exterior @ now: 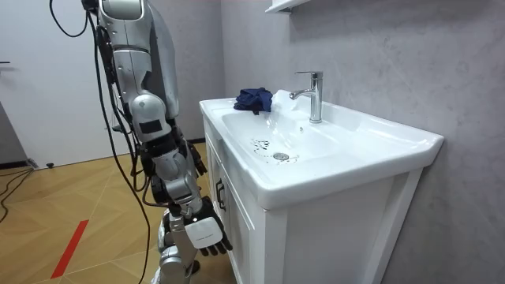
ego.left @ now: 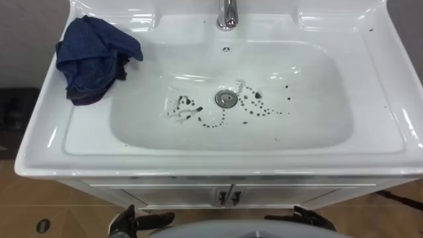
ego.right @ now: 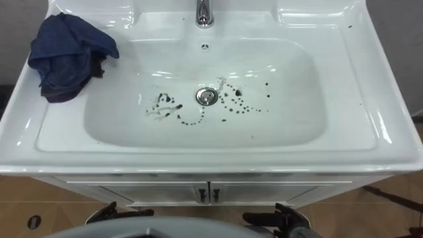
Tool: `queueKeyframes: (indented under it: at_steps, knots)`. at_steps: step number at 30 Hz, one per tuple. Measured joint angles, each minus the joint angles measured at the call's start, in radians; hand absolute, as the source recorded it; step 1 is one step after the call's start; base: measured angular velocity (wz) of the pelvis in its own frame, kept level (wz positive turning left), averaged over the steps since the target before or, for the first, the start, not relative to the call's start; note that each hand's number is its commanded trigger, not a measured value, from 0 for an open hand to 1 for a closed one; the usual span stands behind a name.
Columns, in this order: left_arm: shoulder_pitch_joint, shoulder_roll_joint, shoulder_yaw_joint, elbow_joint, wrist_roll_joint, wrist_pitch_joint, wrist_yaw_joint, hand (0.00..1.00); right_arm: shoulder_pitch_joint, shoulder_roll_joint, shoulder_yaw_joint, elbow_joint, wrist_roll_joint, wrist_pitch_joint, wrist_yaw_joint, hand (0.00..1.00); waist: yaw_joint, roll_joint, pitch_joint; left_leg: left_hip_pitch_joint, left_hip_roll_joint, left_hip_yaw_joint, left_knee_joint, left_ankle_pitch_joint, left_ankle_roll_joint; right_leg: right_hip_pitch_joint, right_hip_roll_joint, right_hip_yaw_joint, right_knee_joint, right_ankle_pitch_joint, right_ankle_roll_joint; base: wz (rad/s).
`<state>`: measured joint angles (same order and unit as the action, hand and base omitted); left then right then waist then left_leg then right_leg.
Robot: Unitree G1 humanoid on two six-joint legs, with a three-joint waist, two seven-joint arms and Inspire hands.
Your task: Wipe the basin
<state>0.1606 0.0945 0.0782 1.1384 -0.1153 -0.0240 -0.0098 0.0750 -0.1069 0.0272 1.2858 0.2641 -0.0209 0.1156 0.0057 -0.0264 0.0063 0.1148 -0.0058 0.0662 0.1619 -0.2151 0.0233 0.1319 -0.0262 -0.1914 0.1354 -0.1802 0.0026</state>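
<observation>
The robot stands close against the front of a white cabinet (ego.left: 198, 193), both arms hanging low before its doors. The right hand (exterior: 207, 234), nearer in the room view, hangs with fingers loosely relaxed and holds nothing. The left hand (exterior: 192, 158) hangs farther along the cabinet front, its fingers also loose and empty. Two small dark handles (ego.left: 228, 196) sit side by side where the cabinet doors meet.

On top of the cabinet sits the white basin (ego.left: 86, 135), its bowl wide and shallow. Dark spots (ego.left: 213, 124) lie scattered over the bottom of the bowl on both sides of the metal drain (ego.left: 226, 98), with pale smears (ego.left: 178, 109) to the drain's left. A crumpled dark blue cloth (ego.left: 96, 59) lies on the basin's back left corner, apart from both hands. A small overflow hole (ego.left: 226, 49) shows in the rear wall, and the chrome tap (ego.left: 227, 14) rises behind it.
</observation>
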Motion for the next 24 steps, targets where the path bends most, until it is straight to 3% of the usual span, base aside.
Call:
queueKeyframes:
  at_steps: [17,24]
  knots:
    - [0.001,-0.003,0.004,0.002,-0.002,0.0,0.018,0.0,0.0,0.002,-0.006,0.001,0.0,0.0,-0.002,0.0,-0.002,0.001,0.0018,0.001,0.0,0.001,-0.002,-0.001,0.001,0.004,-0.001,-0.005,0.0,0.0,0.0,0.0]
    - [0.001,-0.007,0.02,0.001,-0.001,0.003,0.046,0.0,0.001,0.002,-0.006,0.0,0.002,0.002,-0.003,0.0,0.001,0.002,-0.0024,0.002,0.0,0.003,-0.002,-0.001,0.001,0.003,0.0,-0.007,0.0,0.0,0.0,0.0]
